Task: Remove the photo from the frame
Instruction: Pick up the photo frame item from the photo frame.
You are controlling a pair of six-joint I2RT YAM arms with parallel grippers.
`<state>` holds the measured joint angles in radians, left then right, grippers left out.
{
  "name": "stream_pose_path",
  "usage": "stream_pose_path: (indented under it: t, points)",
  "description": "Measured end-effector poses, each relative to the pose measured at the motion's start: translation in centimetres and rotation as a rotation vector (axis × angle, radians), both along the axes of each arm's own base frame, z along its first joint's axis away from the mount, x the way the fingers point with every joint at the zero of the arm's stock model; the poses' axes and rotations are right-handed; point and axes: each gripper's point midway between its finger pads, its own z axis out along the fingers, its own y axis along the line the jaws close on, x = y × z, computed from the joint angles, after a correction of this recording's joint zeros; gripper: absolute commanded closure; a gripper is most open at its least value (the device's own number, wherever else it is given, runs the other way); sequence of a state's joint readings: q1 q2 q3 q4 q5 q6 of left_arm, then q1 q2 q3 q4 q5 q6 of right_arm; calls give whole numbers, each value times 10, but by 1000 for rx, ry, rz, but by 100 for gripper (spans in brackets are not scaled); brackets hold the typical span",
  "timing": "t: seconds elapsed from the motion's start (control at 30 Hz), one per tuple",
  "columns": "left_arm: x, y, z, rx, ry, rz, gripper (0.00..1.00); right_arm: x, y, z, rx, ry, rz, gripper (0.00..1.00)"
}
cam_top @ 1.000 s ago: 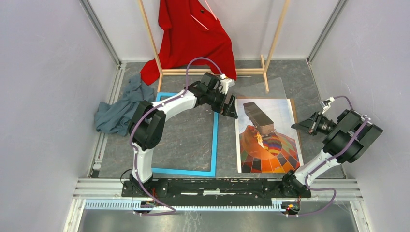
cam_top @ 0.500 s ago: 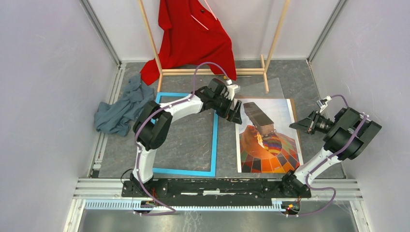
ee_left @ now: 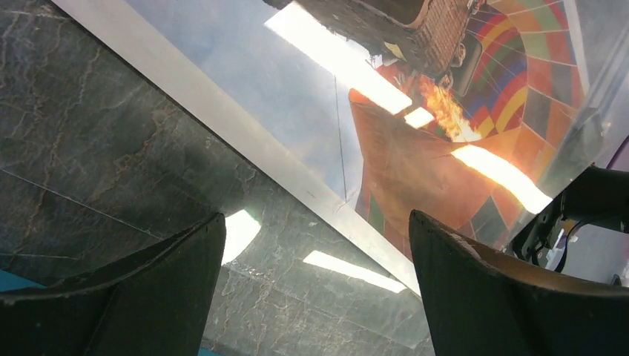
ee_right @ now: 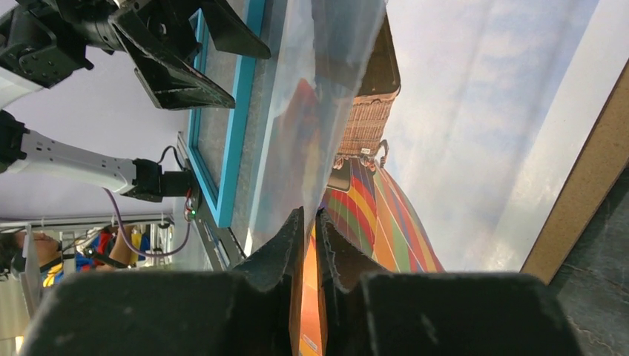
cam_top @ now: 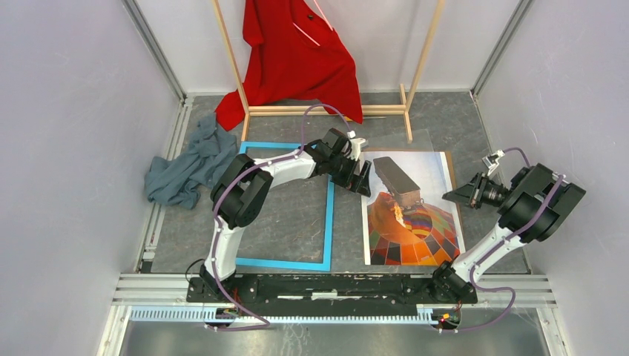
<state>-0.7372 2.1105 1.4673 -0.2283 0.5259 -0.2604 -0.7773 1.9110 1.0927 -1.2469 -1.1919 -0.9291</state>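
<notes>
Photo point(cam_top: 415, 222) lies beside frame point(cam_top: 330, 215); left pincer point(cam_top: 362, 178) gapes over its edge, right pincer point(ee_right: 310, 222) pinches clear sheet point(ee_right: 319, 89).

The left gripper point(cam_top: 360, 182) has come down and edged slightly toward the near side of the bench, by the left edge of the photo point(cam_top: 415, 222). Its jaws are spread, and the left arm's elbow point(cam_top: 241, 199) has shifted right. The right gripper point(cam_top: 451, 196), its jaws pinched on the clear sheet point(ee_right: 326, 96), has edged slightly left toward the photo's right edge.
</notes>
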Motion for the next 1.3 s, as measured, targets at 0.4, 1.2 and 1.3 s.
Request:
stream_pose_path:
  t: [0.4, 1.2, 1.3]
  points:
    - [2, -3, 1, -16, -5, -1, 3, -9, 26, -11, 1, 19, 100, 69]
    - [1, -5, 2, -27, 3, -1, 0, -20, 50, -25, 62, 92, 165, 100]
    - [-1, -4, 6, -28, 10, -7, 0, -19, 50, -25, 65, 95, 163, 100]
